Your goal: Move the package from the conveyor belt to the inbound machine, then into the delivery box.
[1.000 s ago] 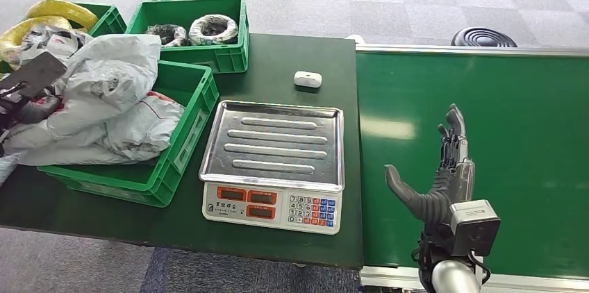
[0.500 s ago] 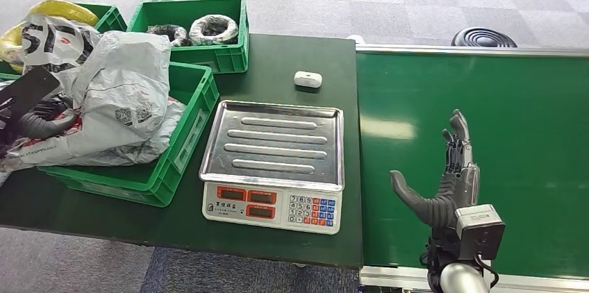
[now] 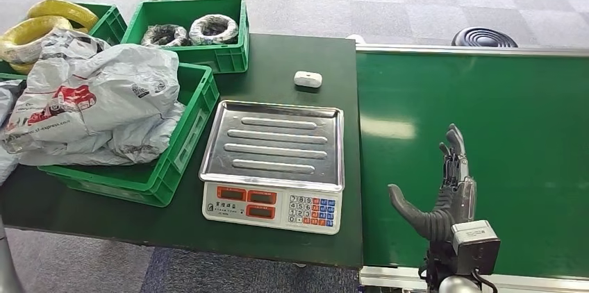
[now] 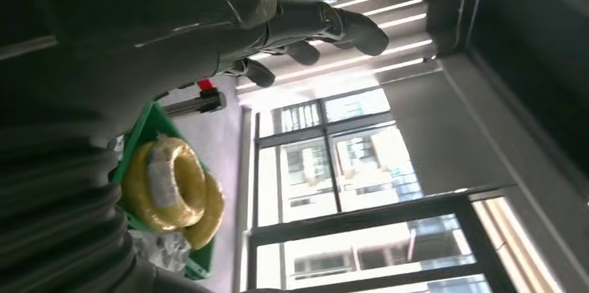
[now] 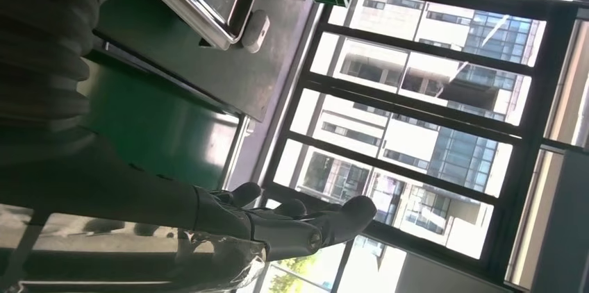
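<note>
Head view showed the right hand (image 3: 444, 192) raised over the green conveyor belt (image 3: 486, 98) near its front edge, fingers straight and spread, thumb held out to the side, with nothing in it. The belt ran along the right edge of the dark counter (image 3: 292, 64). A scale (image 3: 274, 157) with a bare steel tray sat at the counter's front right corner, and a small white device (image 3: 308, 79) lay just behind it. The grey package (image 3: 104, 91) lay on top of other grey bags heaped in a green crate (image 3: 173, 161) at the counter's front left. Behind that, a second crate (image 3: 208, 29) held coils of cable, and a third crate (image 3: 108, 19) at the far left held yellow coils (image 3: 48, 19). In the left wrist view the left hand (image 4: 229, 22) was open too, fingers extended and apart, holding nothing, with the yellow coils beyond it.
</note>
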Controlling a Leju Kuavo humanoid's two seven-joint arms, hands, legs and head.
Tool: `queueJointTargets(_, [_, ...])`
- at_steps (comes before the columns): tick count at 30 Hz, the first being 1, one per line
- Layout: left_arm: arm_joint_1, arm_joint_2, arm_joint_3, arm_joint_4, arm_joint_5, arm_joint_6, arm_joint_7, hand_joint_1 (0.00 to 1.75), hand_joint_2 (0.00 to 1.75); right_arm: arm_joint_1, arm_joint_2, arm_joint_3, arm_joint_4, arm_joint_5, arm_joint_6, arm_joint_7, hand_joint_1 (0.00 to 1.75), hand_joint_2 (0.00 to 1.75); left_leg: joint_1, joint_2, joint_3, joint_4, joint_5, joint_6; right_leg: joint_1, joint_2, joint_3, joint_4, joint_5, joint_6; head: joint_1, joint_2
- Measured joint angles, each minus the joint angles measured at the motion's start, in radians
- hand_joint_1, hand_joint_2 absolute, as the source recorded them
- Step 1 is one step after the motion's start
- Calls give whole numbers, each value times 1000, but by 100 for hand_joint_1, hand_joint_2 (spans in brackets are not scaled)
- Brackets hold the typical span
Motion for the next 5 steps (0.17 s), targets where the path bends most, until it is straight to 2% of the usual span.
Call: queueJointTargets(5, [51, -36, 2, -118, 39, 51, -63, 0, 175, 30, 0, 0, -8, -6, -15, -13, 0, 175, 0, 0, 1, 0, 0, 0, 0, 0, 1, 0, 0, 0, 0, 0])
